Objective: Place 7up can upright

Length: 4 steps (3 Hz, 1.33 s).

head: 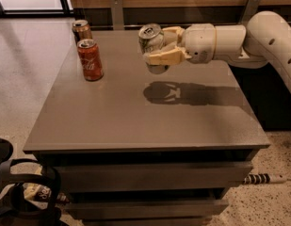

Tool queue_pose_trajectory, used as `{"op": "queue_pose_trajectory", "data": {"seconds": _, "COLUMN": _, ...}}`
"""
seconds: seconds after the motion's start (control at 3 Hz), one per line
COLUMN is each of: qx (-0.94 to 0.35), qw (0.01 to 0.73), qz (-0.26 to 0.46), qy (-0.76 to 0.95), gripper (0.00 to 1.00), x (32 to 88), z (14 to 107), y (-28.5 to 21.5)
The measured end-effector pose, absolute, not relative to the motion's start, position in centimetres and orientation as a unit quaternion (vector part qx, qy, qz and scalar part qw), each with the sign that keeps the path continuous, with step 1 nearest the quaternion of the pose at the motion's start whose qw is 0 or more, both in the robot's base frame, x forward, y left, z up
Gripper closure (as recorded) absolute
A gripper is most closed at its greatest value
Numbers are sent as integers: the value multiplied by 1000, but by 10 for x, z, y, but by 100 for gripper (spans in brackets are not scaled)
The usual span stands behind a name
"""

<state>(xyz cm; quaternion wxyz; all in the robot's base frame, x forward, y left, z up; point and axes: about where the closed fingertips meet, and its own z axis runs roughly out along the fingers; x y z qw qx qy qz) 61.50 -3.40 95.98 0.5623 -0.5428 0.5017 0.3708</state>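
My gripper (pixel 159 48) reaches in from the right and is shut on the 7up can (pixel 151 40), a silver can with its top tilted up and to the left. The can hangs in the air above the middle back of the grey table (pixel 135 117). Its shadow falls on the tabletop just below and to the right. My fingers (pixel 165 56) wrap the can's side and hide most of its body.
A red Coca-Cola can (pixel 90 59) stands upright at the table's back left. A copper-brown can (pixel 81 30) stands just behind it near the back edge. A wooden wall with metal brackets runs behind the table. A bag lies on the floor at lower left.
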Motion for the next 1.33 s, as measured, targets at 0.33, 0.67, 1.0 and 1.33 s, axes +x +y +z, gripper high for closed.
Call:
{"op": "queue_pose_trajectory", "data": {"seconds": 0.33, "qx": -536, "qw": 538, "qz": 404, "qy": 510, "gripper": 100, "x": 625, "z": 940, "y": -17}}
{"op": "queue_pose_trajectory", "data": {"seconds": 0.67, "qx": -527, "qw": 511, "qz": 429, "qy": 526, "gripper": 100, "x": 631, "z": 917, "y": -6}}
{"op": "queue_pose_trajectory", "data": {"seconds": 1.0, "qx": -516, "qw": 485, "qz": 450, "qy": 544, "gripper": 100, "x": 631, "z": 896, "y": 2}}
{"op": "queue_pose_trajectory", "data": {"seconds": 1.33, "qx": -501, "qw": 474, "qz": 461, "qy": 558, "gripper": 100, "x": 630, "z": 879, "y": 7}}
